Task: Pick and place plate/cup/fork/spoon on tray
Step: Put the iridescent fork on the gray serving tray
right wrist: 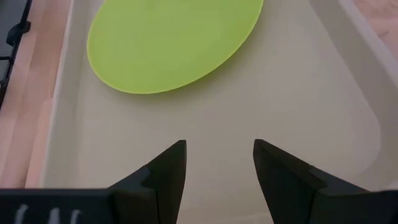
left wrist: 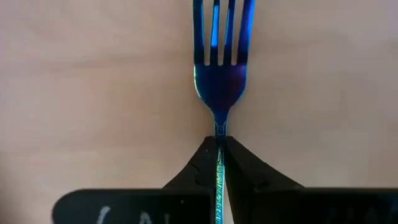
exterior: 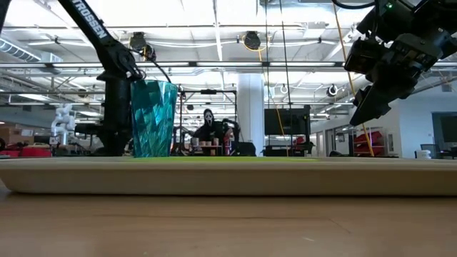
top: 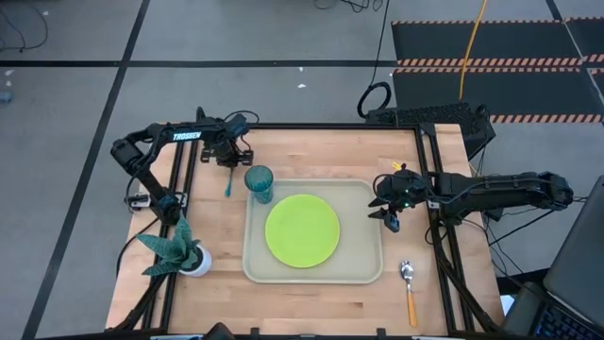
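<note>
Blue is what fills my left wrist view: the fork with its slim handle pinched between my left gripper fingers, which are closed narrow on it just behind the neck, the tines reaching straight out ahead of the fingertips over bare wood. So the fork's long axis runs in line with my left gripper's own forward direction, tines leading and handle trailing back between the fingers.

Taking the tray as my landmark: from above, my left gripper sits off the tray's far-left corner, outside the rim, and the fork shows as a thin blue line running along the tray's left side, close to it but not over it. The cup stands at that same corner of the tray, between the fork and the plate, which lies flat in the tray's middle. As I judge it, the coming move turns on carrying the fork sideways over the rim into the free strip of tray near the cup without knocking it.

My right gripper hangs over the tray's right edge, fingers spread apart and holding nothing; its wrist view shows bare tray floor below and the plate beyond. The spoon lies on the wood off the tray's near-right corner, bowl toward the tray's far side, orange handle pointing away toward the table's near edge. My right arm is plainly the nearer one for it.
</note>
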Robot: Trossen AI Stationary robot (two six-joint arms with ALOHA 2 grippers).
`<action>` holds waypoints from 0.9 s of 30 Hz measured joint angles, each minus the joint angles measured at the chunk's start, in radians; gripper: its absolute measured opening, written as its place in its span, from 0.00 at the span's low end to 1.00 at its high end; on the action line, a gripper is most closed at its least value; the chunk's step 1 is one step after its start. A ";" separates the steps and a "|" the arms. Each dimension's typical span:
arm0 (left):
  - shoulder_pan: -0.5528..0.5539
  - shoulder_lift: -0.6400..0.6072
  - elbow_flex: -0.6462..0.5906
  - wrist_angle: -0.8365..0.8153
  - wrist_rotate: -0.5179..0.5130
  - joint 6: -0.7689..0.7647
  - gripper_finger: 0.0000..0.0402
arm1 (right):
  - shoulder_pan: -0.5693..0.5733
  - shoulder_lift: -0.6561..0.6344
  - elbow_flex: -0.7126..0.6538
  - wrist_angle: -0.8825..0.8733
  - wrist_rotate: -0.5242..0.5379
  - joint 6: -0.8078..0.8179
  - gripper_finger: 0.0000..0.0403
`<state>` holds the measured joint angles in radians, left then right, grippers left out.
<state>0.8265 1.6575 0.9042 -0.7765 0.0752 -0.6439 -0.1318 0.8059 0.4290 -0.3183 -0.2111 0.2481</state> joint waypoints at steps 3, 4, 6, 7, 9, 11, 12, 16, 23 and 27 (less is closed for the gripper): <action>-0.006 -0.065 0.046 -0.049 0.029 0.027 0.03 | 0.000 0.000 0.000 0.000 0.000 0.001 0.45; -0.001 -0.086 0.055 -0.059 0.020 0.035 0.03 | 0.000 0.000 0.000 0.000 0.000 0.001 0.45; 0.005 -0.125 0.074 -0.101 -0.005 0.041 0.03 | 0.000 0.000 0.000 -0.003 0.000 0.010 0.45; 0.004 -0.149 0.083 -0.115 -0.007 0.039 0.03 | 0.000 0.000 0.000 -0.004 0.000 0.015 0.45; -0.003 -0.202 0.103 -0.097 0.003 0.039 0.03 | 0.000 0.000 0.000 -0.004 0.000 0.018 0.45; -0.015 -0.252 0.113 -0.095 -0.004 0.040 0.03 | 0.000 0.000 0.000 -0.004 0.000 0.020 0.45; -0.022 -0.276 0.118 -0.092 -0.020 0.039 0.03 | 0.000 0.000 0.000 -0.004 0.000 0.020 0.45; -0.058 -0.370 0.157 -0.081 -0.078 0.059 0.03 | 0.000 0.000 0.000 0.023 0.023 0.019 0.45; -0.119 -0.489 0.256 0.069 -0.132 0.114 0.02 | -0.001 0.000 0.000 0.237 0.137 0.017 0.45; -0.198 -0.532 0.272 0.300 -0.136 0.189 0.02 | 0.000 0.000 0.000 0.435 0.137 -0.008 0.45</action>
<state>0.6287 1.1255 1.1763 -0.4761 -0.0610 -0.4549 -0.1322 0.8062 0.4290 0.1171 -0.0742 0.2402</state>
